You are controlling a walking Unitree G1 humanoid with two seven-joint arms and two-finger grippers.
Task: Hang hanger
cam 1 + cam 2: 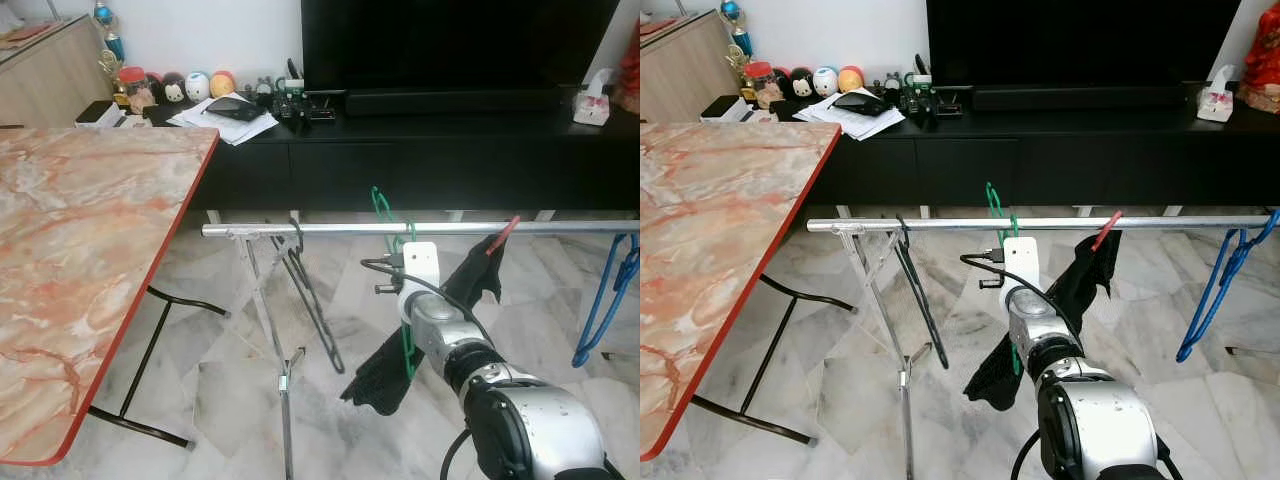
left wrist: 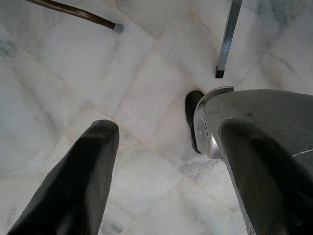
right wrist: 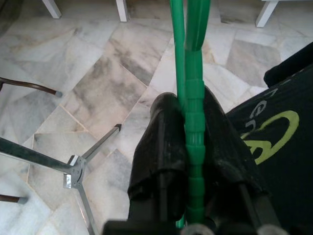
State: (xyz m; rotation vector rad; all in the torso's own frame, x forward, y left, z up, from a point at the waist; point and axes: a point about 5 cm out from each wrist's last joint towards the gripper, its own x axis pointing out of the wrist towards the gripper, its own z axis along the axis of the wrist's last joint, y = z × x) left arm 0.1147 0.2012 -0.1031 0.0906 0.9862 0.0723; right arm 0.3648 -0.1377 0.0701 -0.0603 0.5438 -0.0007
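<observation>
A red hanger carries a black garment (image 1: 470, 280) with a yellow-green print. My right gripper (image 3: 190, 117) is shut on a green hanger's neck, just below the hook. The hook (image 1: 382, 207) reaches up across the silver rail (image 1: 300, 229) of a drying rack, near its middle; I cannot tell whether it rests on the rail. The garment slants from a red tip (image 1: 506, 234) at the rail down towards the floor. My left gripper (image 2: 168, 129) hangs open over the marble floor beside my own silver leg (image 2: 254, 117).
A black hanger (image 1: 312, 300) hangs on the rail to the left and a blue one (image 1: 605, 300) at its right end. The rack's folding legs (image 1: 285, 385) stand below. A marble-patterned table (image 1: 80, 250) with a red edge is on my left, a black TV console (image 1: 450, 150) behind.
</observation>
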